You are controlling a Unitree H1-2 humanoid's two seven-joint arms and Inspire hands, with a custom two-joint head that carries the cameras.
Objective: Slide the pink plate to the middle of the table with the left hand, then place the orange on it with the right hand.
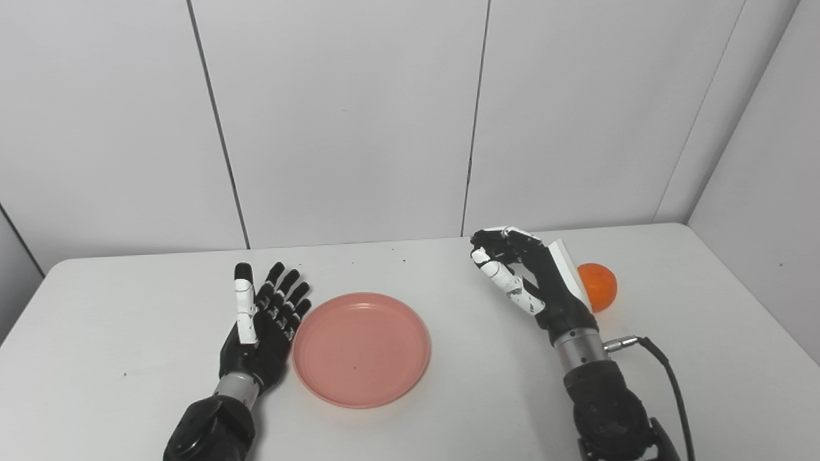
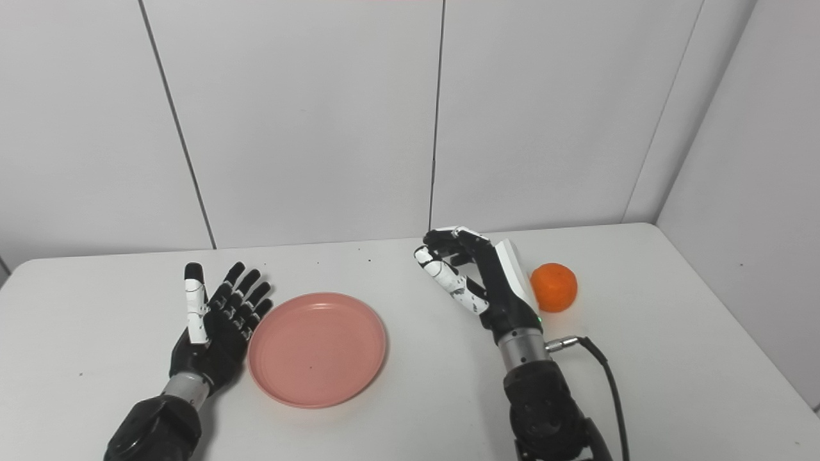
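Observation:
The pink plate (image 1: 360, 349) lies flat on the white table (image 1: 128, 397), near its middle and a little to the left. My left hand (image 1: 262, 323) is open, palm facing the plate's left rim, close beside it or just touching it. The orange (image 2: 555, 287) sits on the table at the right, behind my right hand. My right hand (image 2: 477, 282) hovers left of the orange, fingers curled but apart, holding nothing; the back of the hand faces the orange.
A black cable (image 1: 669, 378) runs from my right wrist toward the bottom edge. Grey wall panels (image 1: 346, 115) stand behind the table, and a side wall (image 1: 769, 192) is close on the right.

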